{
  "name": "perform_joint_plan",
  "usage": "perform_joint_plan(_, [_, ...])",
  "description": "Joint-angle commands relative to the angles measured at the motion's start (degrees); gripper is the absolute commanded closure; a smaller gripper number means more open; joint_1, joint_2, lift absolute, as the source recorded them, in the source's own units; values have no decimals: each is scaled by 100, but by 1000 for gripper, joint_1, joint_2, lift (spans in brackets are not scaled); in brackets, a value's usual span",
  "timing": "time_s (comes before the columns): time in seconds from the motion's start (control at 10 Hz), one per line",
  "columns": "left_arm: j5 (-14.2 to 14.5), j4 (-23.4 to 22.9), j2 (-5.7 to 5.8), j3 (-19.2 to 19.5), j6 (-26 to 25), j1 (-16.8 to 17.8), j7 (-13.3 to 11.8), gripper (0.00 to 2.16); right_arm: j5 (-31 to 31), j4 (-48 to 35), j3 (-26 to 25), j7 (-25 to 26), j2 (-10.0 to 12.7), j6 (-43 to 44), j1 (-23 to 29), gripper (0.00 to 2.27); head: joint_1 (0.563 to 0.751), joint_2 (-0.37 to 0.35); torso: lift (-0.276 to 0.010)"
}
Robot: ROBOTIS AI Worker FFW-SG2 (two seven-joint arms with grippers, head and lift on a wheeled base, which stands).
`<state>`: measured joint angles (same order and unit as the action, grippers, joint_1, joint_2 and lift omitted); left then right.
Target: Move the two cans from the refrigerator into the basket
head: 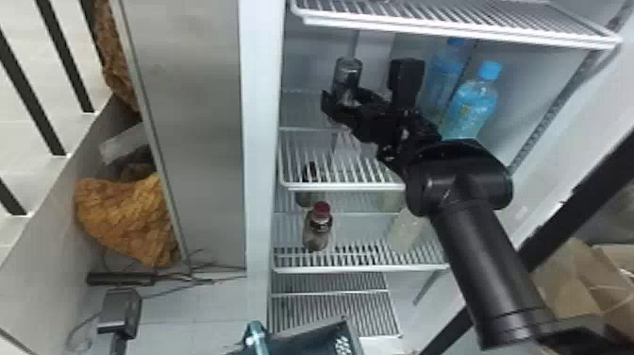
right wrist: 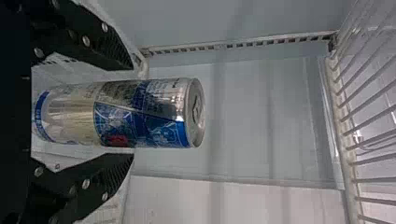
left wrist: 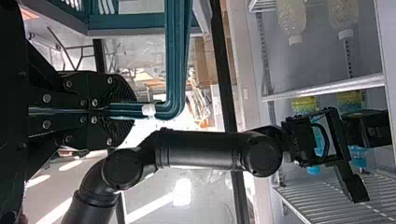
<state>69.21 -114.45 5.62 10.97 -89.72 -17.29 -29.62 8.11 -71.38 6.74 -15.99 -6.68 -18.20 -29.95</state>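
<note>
Right wrist view: silver-and-blue metal drinks can (right wrist: 154,114) sits between the black fingers of the right gripper (right wrist: 133,112), which stand apart with a slim gap each side. Not clamped, as far as I can judge. Head view puts the can inside the fridge, at the white wire shelf (head: 349,185). Left gripper (left wrist: 130,111) is closed on the teal tubular handle (left wrist: 177,56) of the teal plastic basket (left wrist: 135,22).

Step in hand, my read: grasping a can. Next: close evenly, confirm the grip, lift clear of the shelf wires, then back out level, minding the upper rack (head: 453,32). Basket drop follows.

Unclear: can's base is hidden behind the gripper in head view, so shelf contact is unconfirmed. Basket is cut off by the bottom edge there; can't tell its contents. Second can's whereabouts: can't tell.
</note>
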Motion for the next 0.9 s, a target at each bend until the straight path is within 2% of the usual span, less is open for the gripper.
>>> perform_joint_plan(0.0, [3,5,9,0,-31,-1,0,1197,-11,-13,-11,26,0,-22,27,1047,695,-168,-35])
perform_joint_plan(0.1, [14,-9,9,0,-31,-1,0,1197,-34,-125,-11,52,0,-22,83,1230,695,-170,-35])
perform_joint_plan(0.4, [37,5,9,-11,-31,-1,0,1197,-45,-631,-80,61,-35,-22,379,1231,695,-173,-35])
perform_joint_plan(0.8, [37,-9,18,-23,-31,-1,0,1197,46,-1827,-262,52,-123,-275,1068,1231,695,-186,-35])
